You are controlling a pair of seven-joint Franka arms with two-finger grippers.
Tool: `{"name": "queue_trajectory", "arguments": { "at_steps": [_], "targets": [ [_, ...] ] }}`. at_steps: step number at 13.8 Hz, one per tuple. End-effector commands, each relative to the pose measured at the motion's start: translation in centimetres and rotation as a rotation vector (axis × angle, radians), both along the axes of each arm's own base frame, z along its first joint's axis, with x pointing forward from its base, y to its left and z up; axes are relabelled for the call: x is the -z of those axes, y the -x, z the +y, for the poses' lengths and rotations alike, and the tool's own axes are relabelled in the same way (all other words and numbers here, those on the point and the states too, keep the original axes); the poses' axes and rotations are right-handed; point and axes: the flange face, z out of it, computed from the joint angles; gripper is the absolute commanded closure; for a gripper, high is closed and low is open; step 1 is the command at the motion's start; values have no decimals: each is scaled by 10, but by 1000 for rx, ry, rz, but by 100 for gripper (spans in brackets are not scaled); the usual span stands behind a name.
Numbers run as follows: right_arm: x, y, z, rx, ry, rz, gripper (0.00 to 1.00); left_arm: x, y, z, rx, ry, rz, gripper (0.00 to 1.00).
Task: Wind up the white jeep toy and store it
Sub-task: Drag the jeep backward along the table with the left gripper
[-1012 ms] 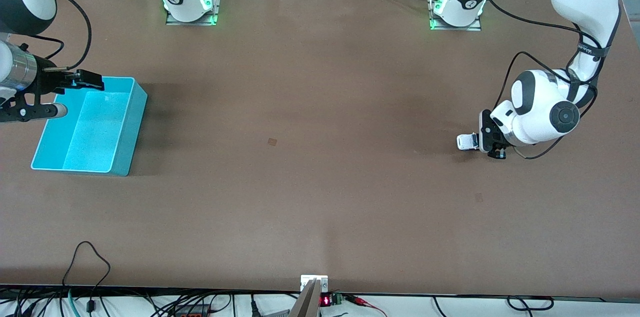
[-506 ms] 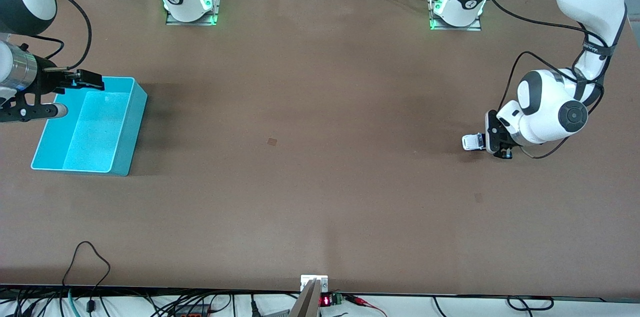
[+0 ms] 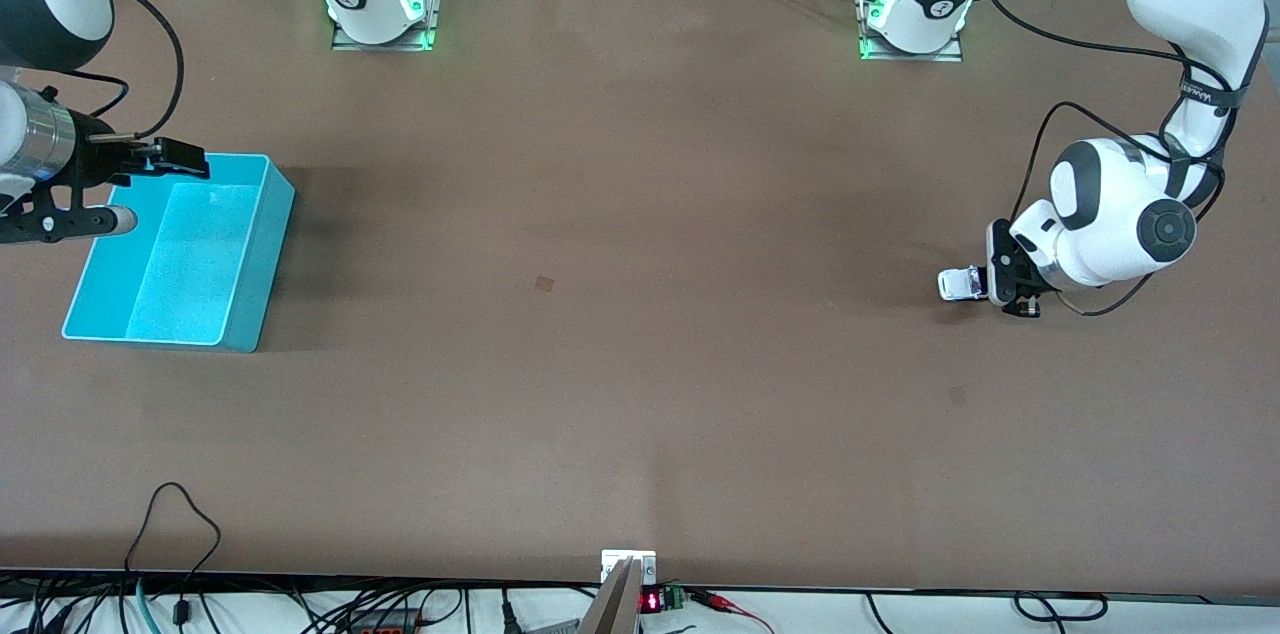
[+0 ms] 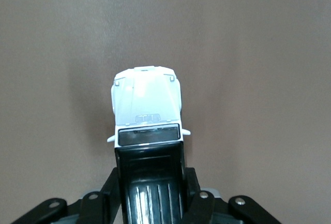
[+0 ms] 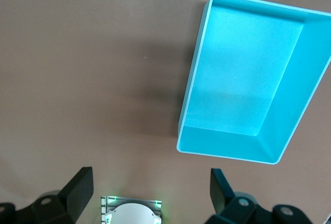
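Two jaw sets: left gripper [image 3: 985, 286] pinching white jeep toy [image 4: 147, 107], right gripper [image 3: 150, 189] spread.

A robotics lab, by every sign. Two white arms bolted through metal base plates [image 3: 383, 34] lit green onto one bare brown table [image 3: 640, 364]. Black cables [image 3: 180, 514] strung along the table's edge, with a small red-digit display [image 3: 651, 601] just beside them.

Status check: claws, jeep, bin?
Left claw shut on the toy jeep, low at the left arm's end of the table. Right claw open over the cyan bin. Bin empty, nothing between.
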Motion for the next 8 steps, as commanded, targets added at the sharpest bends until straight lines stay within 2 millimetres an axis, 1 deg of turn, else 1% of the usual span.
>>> {"name": "queue_trajectory", "arguments": {
  "at_steps": [1, 3, 8],
  "targets": [
    [-3, 2, 1, -11, 9, 11, 0, 27, 4, 14, 15, 3, 18, 68],
    [-3, 2, 1, -10, 10, 13, 0, 29, 5, 17, 20, -2, 21, 66],
    [-3, 2, 1, -11, 9, 11, 0, 28, 5, 32, 13, -12, 18, 67]
  ]
}}
